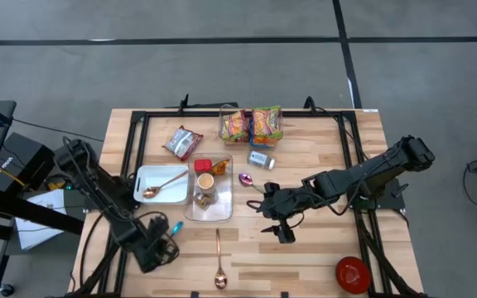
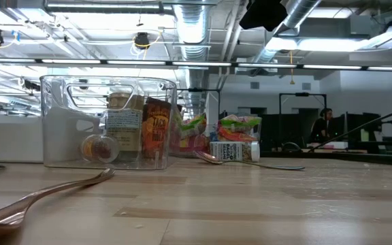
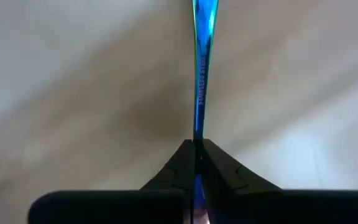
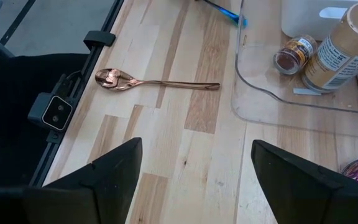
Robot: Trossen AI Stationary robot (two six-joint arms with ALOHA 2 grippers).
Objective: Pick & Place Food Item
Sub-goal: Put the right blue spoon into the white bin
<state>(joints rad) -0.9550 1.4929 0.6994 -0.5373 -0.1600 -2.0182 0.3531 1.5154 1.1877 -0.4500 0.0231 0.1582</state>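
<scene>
Our left hand [image 1: 166, 246], near the counter's [image 1: 321, 257] front-left corner, is clamped tight on the thin handle of a blue spoon [image 3: 202, 68]; we judge it light, stiff and slippery, likely to pivot between the pads, so a grip nearer the balance point suits; our right hand [image 1: 278, 225] hovers mid-counter, jaws wide, holding nothing, beside the clear tray [image 1: 190, 213].

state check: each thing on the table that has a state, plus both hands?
Left hand: shut on blue iridescent metal utensil.
Right hand: open, empty, above the wood table.
Clear plastic bin: open-topped, holding jars.
White rectangular tray: holds a copper spoon.
Copper spoon near the front edge: lying flat, untouched.
Red bowl: upright.
</scene>
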